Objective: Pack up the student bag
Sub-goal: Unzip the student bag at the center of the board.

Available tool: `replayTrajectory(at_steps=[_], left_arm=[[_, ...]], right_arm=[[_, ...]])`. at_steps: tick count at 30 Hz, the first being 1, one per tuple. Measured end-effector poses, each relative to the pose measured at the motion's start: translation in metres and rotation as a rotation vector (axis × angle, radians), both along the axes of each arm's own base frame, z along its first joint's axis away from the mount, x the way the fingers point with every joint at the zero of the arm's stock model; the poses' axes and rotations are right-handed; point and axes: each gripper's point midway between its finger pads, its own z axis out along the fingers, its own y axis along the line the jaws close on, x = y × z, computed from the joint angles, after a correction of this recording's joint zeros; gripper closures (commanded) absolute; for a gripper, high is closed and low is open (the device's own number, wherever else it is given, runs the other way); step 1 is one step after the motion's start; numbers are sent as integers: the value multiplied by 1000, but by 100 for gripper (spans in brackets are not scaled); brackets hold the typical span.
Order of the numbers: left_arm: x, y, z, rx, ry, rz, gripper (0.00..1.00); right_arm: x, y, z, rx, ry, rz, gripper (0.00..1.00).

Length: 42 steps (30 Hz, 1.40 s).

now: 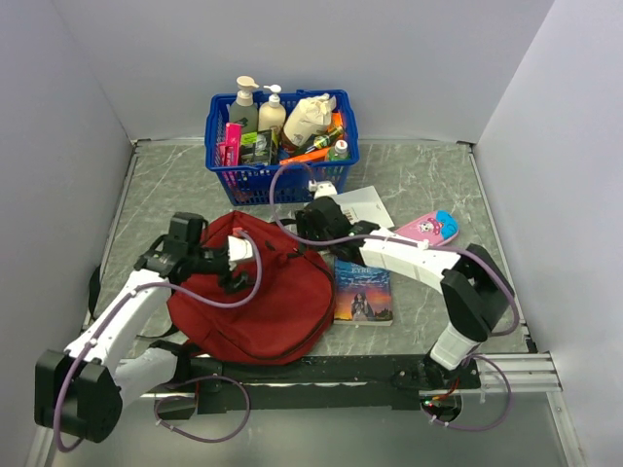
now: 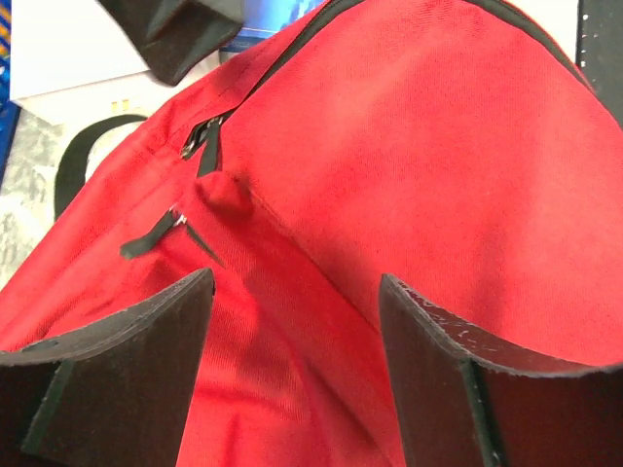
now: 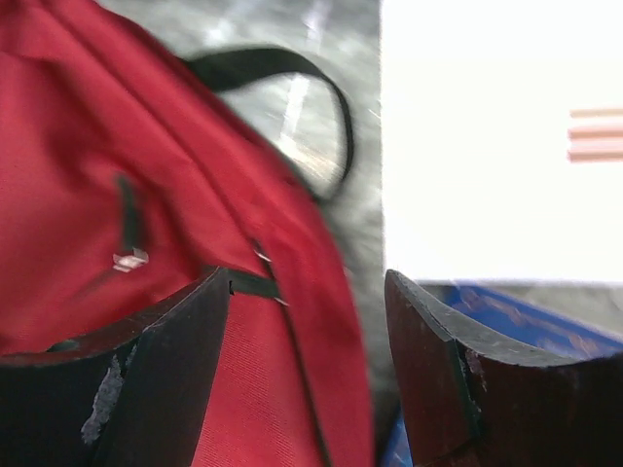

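Note:
The student bag, a soft dark-red backpack with black trim, lies flat in the near middle of the table. My left gripper hovers over its upper left part. In the left wrist view the left gripper is open, with only red fabric and a black zipper pull under it. My right gripper is at the bag's far top edge. It is open too, astride the bag's edge without clamping it, and the black carry loop lies just beyond.
A blue basket of bottles and small items stands at the back. A white book, a pink pencil case and a dark-covered book lie to the right of the bag. Grey walls enclose the table.

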Motion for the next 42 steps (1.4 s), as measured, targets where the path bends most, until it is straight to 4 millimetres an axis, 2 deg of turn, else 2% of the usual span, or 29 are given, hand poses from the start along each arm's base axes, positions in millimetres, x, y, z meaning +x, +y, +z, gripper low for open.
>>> replayTrajectory(at_steps=[2, 5, 9, 13, 15, 18, 19, 22, 24, 28, 32, 35, 36, 38, 42], left_arm=[[2, -6, -5, 9, 0, -7, 26], [15, -12, -13, 18, -21, 27, 27], [36, -12, -26, 43, -49, 105, 27], [44, -11, -43, 79, -62, 153, 28], [47, -9, -51, 97, -68, 174, 28], [51, -7, -59, 115, -78, 206, 60], [52, -7, -60, 117, -79, 216, 78], [55, -6, -60, 122, -81, 248, 99], [58, -4, -60, 129, -84, 267, 99], [61, 1, -53, 151, -75, 285, 99], [55, 13, -32, 162, -64, 253, 99], [37, 22, -20, 177, -111, 186, 99], [28, 24, -15, 180, -145, 152, 99], [10, 26, -11, 183, -205, 91, 99], [-19, 26, -20, 202, -238, -45, 99]], right_arm=[[-8, -13, -6, -22, 15, -21, 32], [-23, -32, -11, -46, 39, -46, 37], [-34, -41, -17, -43, 66, -63, 44], [-52, -52, -35, -48, 114, -62, 58], [-60, -57, -41, -49, 132, -56, 62], [-67, -60, -42, -34, 142, -48, 71], [-69, -59, -40, -26, 141, -43, 76], [-73, -54, -34, 14, 131, -17, 83], [-80, -50, -33, 39, 125, 12, 86], [-103, -36, -36, 69, 114, 118, 88], [-136, -13, -36, 114, 91, 281, 89], [-155, -2, -31, 148, 70, 367, 81], [-159, -1, -31, 152, 60, 385, 74], [-158, -4, -29, 146, 35, 391, 69], [-136, -8, -18, 154, -46, 365, 60]])
